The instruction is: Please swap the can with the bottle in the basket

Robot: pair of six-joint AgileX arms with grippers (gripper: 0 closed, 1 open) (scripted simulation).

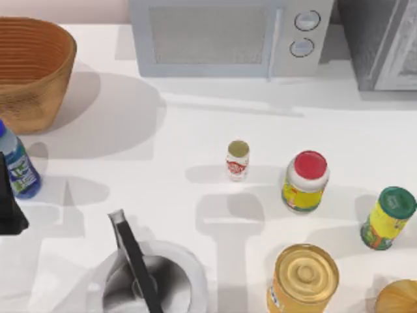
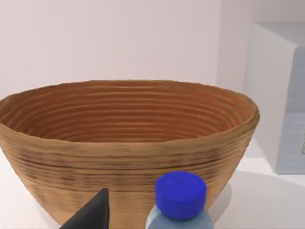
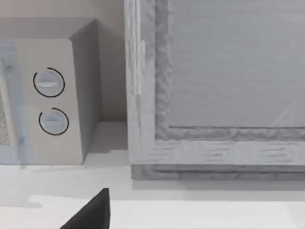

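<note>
Just below the large orange-brown woven wicker basket (image 1: pixel 29 68), the left tool (image 1: pixel 9 195) hugs the small, light, slippery clear-blue plastic bottle (image 1: pixel 19 166)—grip unclear—best clamped mid-body under its cap.

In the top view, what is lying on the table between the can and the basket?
Nothing: in the top view, only bare white table with shadows lies between the can and the basket.

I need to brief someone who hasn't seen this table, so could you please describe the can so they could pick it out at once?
Start at the microwave at the table's back edge and come straight forward to mid-table. The can stands upright there alone, just left of the red-capped yellow jar. It is the smallest container: white with red label marks and a dull gold flat top.
</note>
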